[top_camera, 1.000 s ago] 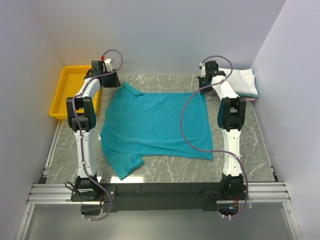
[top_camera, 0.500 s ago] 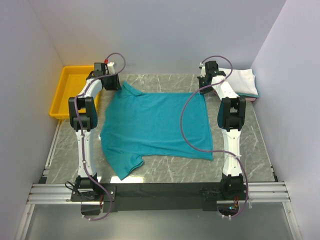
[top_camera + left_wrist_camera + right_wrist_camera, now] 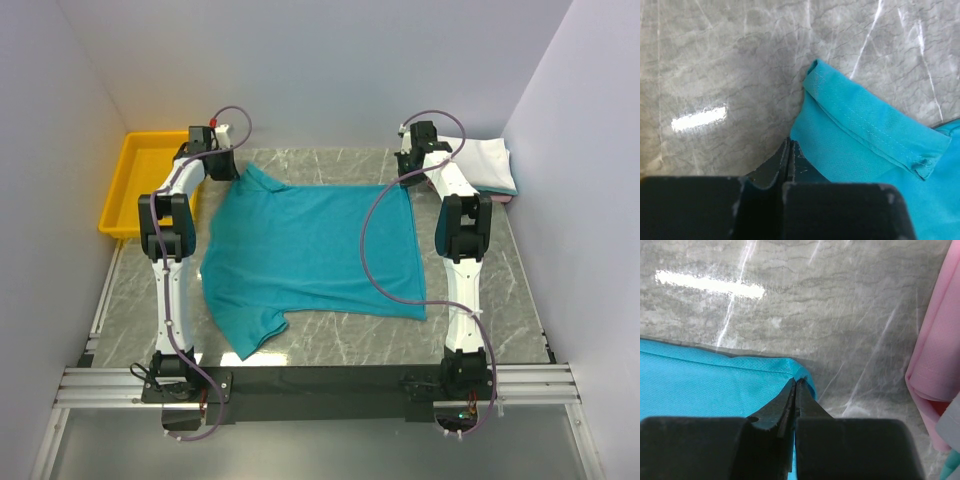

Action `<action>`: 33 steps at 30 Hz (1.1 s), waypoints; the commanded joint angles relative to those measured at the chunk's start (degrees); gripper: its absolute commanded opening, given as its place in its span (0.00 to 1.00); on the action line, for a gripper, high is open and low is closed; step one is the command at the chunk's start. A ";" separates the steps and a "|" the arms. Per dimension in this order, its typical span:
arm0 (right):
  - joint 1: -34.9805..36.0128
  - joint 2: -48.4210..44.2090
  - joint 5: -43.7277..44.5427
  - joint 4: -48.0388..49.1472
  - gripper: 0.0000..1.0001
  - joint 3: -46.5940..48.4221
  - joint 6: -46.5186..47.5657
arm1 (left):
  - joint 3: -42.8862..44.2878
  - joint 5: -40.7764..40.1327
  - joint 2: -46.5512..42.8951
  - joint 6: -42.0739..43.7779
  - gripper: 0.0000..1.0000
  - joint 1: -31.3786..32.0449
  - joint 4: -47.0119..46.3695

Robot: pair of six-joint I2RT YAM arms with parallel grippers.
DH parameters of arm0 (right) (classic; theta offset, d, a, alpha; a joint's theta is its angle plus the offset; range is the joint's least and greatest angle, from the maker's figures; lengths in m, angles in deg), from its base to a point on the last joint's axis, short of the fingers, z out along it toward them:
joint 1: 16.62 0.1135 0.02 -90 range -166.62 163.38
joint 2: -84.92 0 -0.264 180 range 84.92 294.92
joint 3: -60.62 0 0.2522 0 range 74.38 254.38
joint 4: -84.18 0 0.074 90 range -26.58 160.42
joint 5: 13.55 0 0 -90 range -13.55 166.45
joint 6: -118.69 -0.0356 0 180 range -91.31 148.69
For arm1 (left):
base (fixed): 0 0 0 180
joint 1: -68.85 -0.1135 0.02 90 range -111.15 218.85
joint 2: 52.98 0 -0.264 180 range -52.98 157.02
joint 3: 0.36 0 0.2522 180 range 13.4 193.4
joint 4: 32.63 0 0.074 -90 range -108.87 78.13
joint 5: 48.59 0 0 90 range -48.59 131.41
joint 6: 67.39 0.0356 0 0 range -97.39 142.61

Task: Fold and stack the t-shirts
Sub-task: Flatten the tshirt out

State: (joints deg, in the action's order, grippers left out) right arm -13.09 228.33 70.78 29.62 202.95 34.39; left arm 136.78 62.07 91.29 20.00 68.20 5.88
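The marble tabletop [image 3: 330, 335] is carrying a teal t-shirt [image 3: 310, 245], which is lying spread flat in the middle with its far edge running between the two arms. A folded stack [image 3: 490, 165] of white, pink and teal tees is sitting at the far right corner, just beside the right arm. The left fingers [image 3: 777, 165] are pressing fully together on the cloth edge below the far left sleeve, and the right fingers [image 3: 785, 405] are pinching the far right hem corner. Both seem to be holding very little cloth, so either corner is risking slipping free during a lift, skewing the fold.
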 commanded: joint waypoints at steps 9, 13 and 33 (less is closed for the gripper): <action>-0.54 -4.28 0.22 1.86 0.00 2.47 0.90 | 3.63 3.59 -1.36 0.68 0.09 0.21 0.38; -0.54 -4.37 0.40 1.77 0.00 2.56 0.90 | 1.18 2.98 -2.67 0.50 0.00 0.21 -1.28; -1.77 -7.55 -1.45 1.42 0.00 2.99 2.39 | -1.21 7.55 -8.57 6.66 0.00 -1.38 -1.82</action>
State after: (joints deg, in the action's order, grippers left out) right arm -14.30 223.42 69.62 30.49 203.17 35.87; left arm 134.48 68.35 84.91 24.68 67.11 4.68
